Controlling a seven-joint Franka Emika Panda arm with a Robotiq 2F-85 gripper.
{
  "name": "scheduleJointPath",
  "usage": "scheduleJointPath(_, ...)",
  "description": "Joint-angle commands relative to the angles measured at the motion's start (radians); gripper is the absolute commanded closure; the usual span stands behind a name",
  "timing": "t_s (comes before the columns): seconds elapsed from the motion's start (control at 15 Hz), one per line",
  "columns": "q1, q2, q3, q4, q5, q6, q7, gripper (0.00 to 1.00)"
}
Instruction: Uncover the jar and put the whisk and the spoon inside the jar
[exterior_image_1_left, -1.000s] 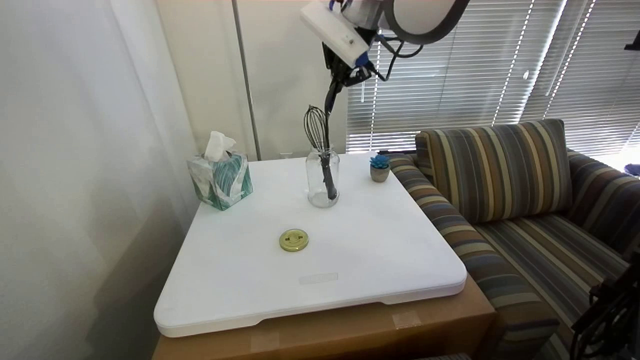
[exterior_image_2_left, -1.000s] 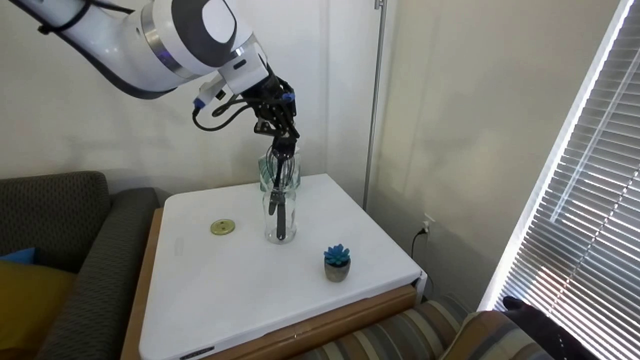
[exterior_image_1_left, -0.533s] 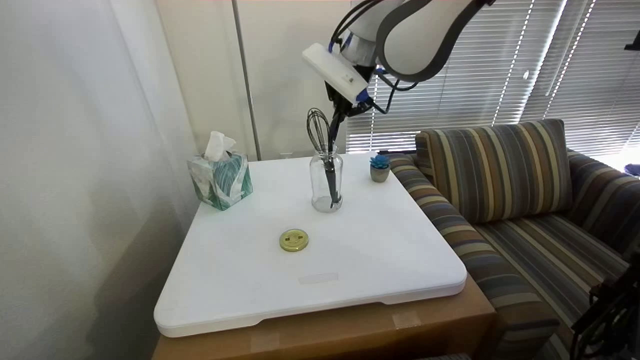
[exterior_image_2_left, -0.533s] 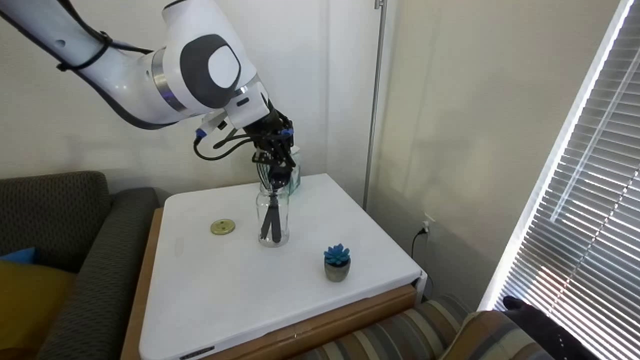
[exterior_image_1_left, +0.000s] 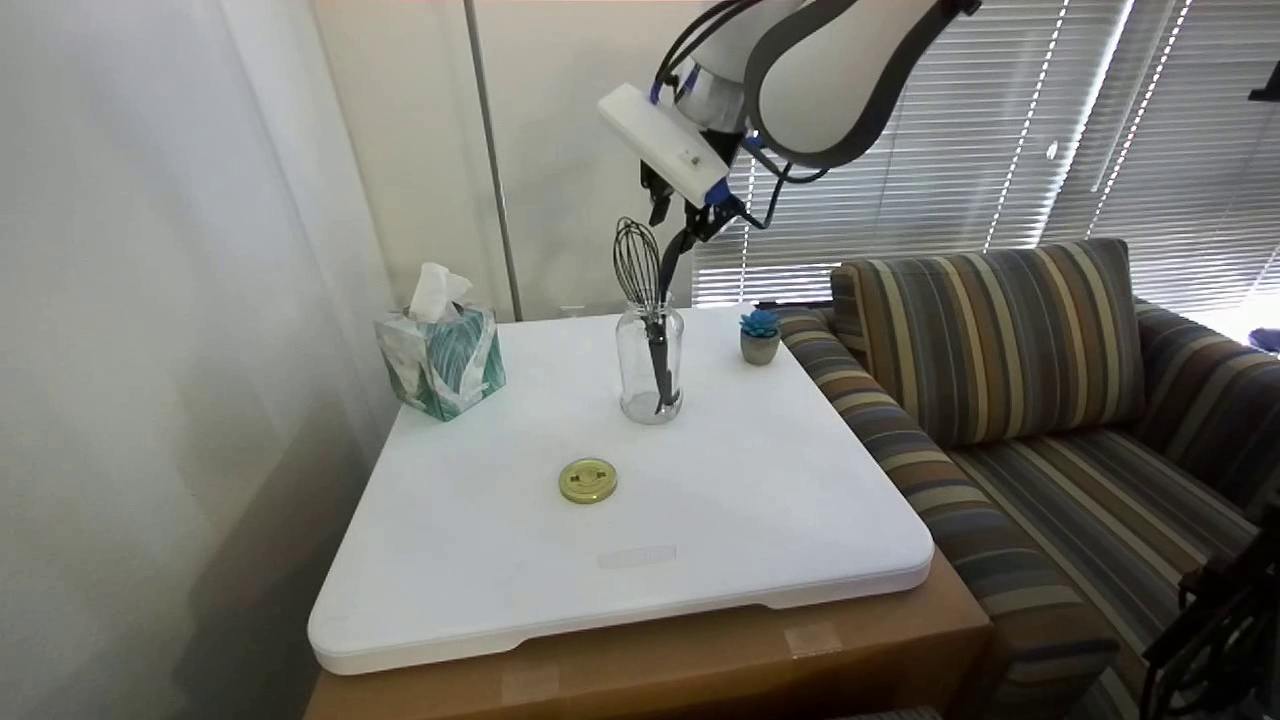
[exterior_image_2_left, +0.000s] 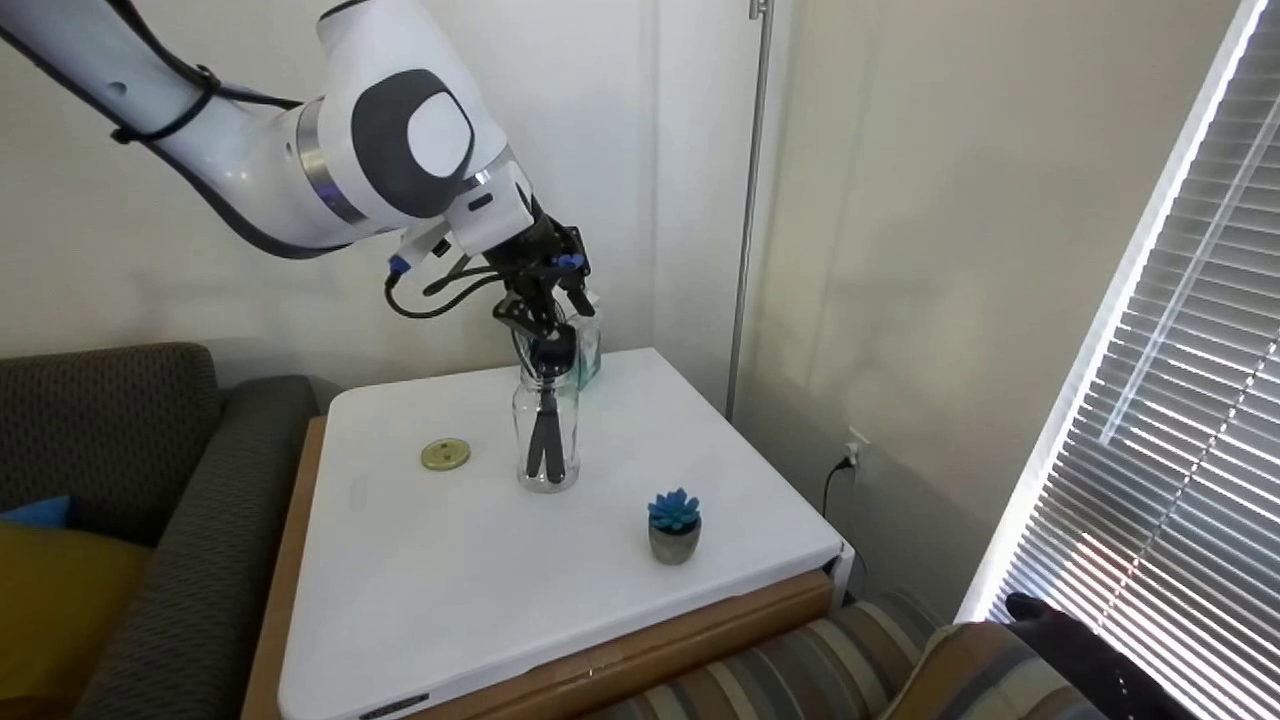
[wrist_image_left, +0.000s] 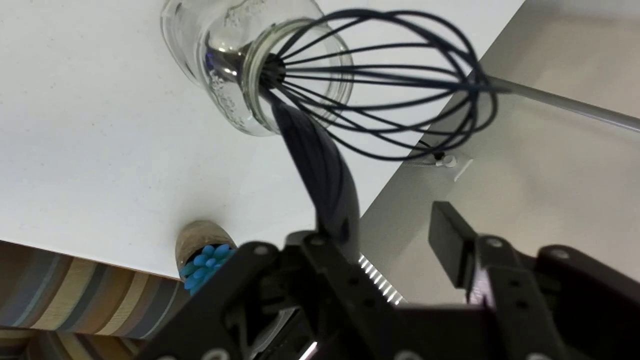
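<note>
In an exterior view the white arm (exterior_image_2_left: 240, 165) extends from the upper left and slopes down to the right, ending in a tilted wrist (exterior_image_2_left: 490, 205). In an exterior view the grey-edged wrist casing (exterior_image_1_left: 820, 90) shows at the upper right. The black gripper (wrist_image_left: 382, 240) points steeply down, its fingers (wrist_image_left: 450, 242) well apart, one at left, one at right in the wrist view, a gap between them.

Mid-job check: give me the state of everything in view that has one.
Jar: upright, uncovered.
Lid: off, flat on the tabletop.
Whisk: handle down in the jar, wire loops sticking out.
Spoon: handle down in the jar, head sticking out.
Gripper: open, spoon not clamped.
Tissue box: tissue sticking up.
Potted succulent: upright.
Blinds: lowered.
</note>
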Motion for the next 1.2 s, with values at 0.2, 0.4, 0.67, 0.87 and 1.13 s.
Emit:
scheduleJointPath(0.2,0.095,-0.046,-0.107,-0.014,-0.002,0.016,-0.006,0.01)
scheduleJointPath(0.4,0.107,-0.098,-0.109,-0.013,0.013,-0.077,-0.029,0.00)
scheduleJointPath(0.67,-0.023,-0.201,0.084,0.003,0.140,-0.343,-0.231,0.00)
scheduleJointPath(0.87,-0.084,-0.237,0.156,0.067,0.248,-0.582,-0.349,0.00)
scheduleJointPath(1.13,-0.130,-0.241,0.181,0.154,0.300,-0.802,-0.424,0.00)
